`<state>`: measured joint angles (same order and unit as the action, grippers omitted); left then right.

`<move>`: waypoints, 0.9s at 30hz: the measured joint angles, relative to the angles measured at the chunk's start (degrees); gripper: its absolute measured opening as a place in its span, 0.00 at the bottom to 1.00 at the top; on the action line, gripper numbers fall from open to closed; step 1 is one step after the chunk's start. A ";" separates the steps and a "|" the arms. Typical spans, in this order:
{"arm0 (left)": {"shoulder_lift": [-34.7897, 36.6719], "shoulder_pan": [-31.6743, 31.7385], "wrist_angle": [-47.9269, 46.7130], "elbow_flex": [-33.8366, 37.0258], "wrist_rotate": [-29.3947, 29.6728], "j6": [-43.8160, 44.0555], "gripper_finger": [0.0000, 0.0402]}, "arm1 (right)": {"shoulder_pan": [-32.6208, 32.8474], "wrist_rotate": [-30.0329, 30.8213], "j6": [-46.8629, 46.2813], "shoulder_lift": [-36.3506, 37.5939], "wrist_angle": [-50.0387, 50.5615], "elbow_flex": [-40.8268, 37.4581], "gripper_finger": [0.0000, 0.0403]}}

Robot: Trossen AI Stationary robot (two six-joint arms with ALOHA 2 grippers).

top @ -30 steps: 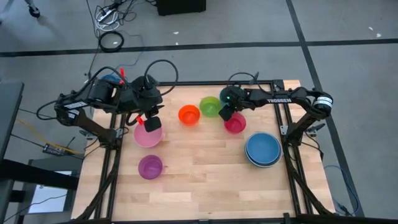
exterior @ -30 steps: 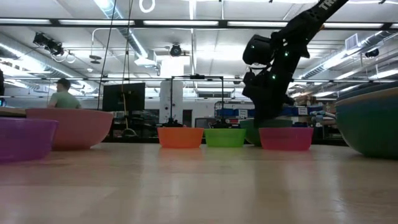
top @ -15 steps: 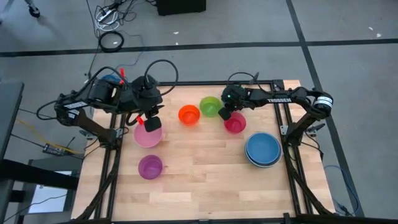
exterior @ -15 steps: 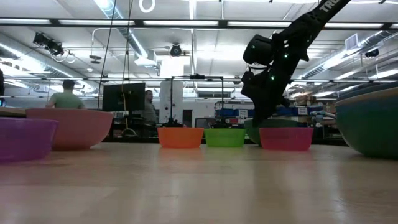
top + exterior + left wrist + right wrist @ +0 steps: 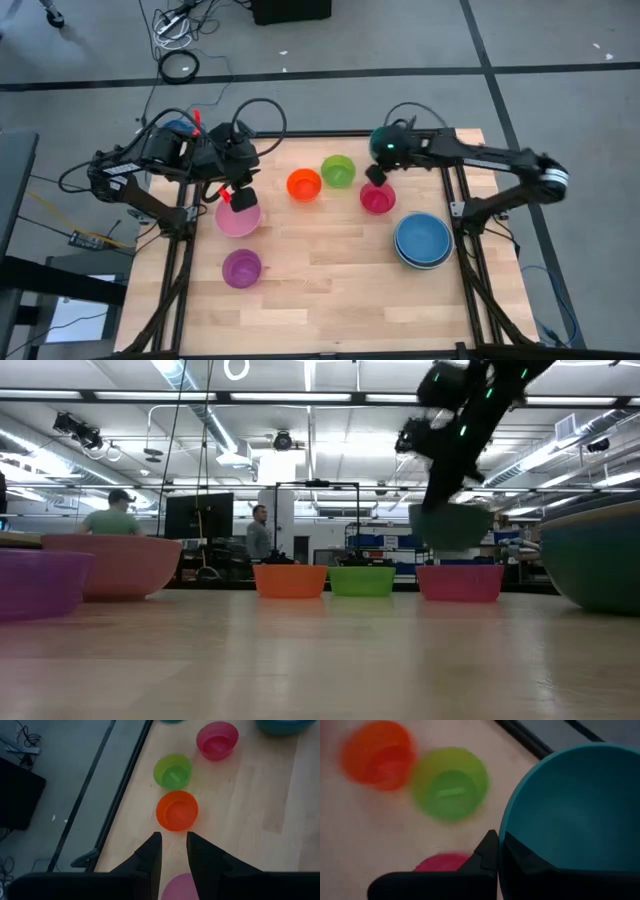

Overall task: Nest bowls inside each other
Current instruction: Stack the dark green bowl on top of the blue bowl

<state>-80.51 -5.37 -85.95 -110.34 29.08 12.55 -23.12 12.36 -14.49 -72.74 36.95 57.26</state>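
Note:
My right gripper (image 5: 499, 842) is shut on a teal bowl (image 5: 570, 810), which hangs in the air (image 5: 450, 525) above and just behind the magenta bowl (image 5: 460, 582). On the table stand the orange bowl (image 5: 304, 184), lime bowl (image 5: 338, 170), magenta bowl (image 5: 378, 198), pink bowl (image 5: 238, 217), purple bowl (image 5: 242, 268) and a blue stack (image 5: 423, 240), each on its base. My left gripper (image 5: 173, 851) hovers open over the pink bowl's far rim, with nothing between its fingers. My right gripper holds the teal bowl by its rim (image 5: 502, 836), on the bowl's near side, with one finger inside the bowl and one outside. The fingers slant down onto the rim. The bowl is lifted clear of the table, open side up.
The blue stack of larger bowls sits at the table's right, near the right arm's base frame (image 5: 460, 210). Bare wood lies in the middle and along the near edge (image 5: 330, 300). People stand in the room beyond the table.
My right gripper has risen and drawn back toward the far right with the teal bowl. The bowl stood on the table behind the magenta bowl a second ago and now hangs clear above it. The other bowls have stayed put.

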 joint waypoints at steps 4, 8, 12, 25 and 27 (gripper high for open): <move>0.00 0.00 -0.11 0.00 0.00 0.23 0.25 | 6.40 -4.39 -5.06 9.07 11.48 4.10 0.00; 0.00 0.00 -2.24 0.00 0.00 1.37 0.25 | 17.18 -8.16 -12.99 17.51 17.82 5.41 0.00; 0.00 0.00 -4.18 0.00 -1.33 1.19 0.25 | 31.46 -8.81 -22.58 22.00 23.06 5.39 0.00; 0.00 -0.07 -4.09 0.11 -7.28 -3.36 0.25 | 58.31 3.05 -45.19 11.10 28.81 5.33 0.01; 0.00 -0.07 -4.09 0.11 -7.28 -3.22 0.25 | 58.93 3.05 -46.87 9.09 28.99 5.30 0.04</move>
<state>-80.51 -5.43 -90.04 -110.23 21.80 9.32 35.81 15.41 -61.36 -63.65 65.95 62.57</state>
